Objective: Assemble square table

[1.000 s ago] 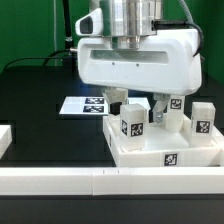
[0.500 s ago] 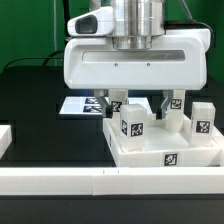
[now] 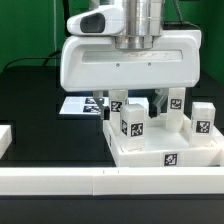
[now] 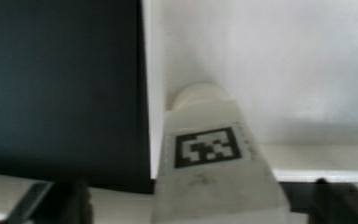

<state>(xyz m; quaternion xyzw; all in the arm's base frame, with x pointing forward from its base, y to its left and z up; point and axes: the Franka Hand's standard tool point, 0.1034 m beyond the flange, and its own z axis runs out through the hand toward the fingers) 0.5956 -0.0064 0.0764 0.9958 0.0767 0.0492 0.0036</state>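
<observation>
The square table's white slab (image 3: 140,150) lies at the exterior view's right, with a tag on its front edge. Four white tagged legs stand on it: two at the front (image 3: 133,122) and two behind. My gripper (image 3: 138,105) hangs over the slab with its dark fingers (image 3: 160,103) either side of the left front leg. In the wrist view the leg (image 4: 211,150) stands between the fingers (image 4: 66,200) with a gap on each side. The gripper (image 4: 202,205) is open and holds nothing.
The marker board (image 3: 78,104) lies on the black table behind the slab, partly hidden by my hand. A long white border rail (image 3: 90,181) runs along the front. A white rail end (image 3: 5,138) sits at the exterior view's left.
My hand has turned and looks larger in the frame. The slab and its legs have not moved.
</observation>
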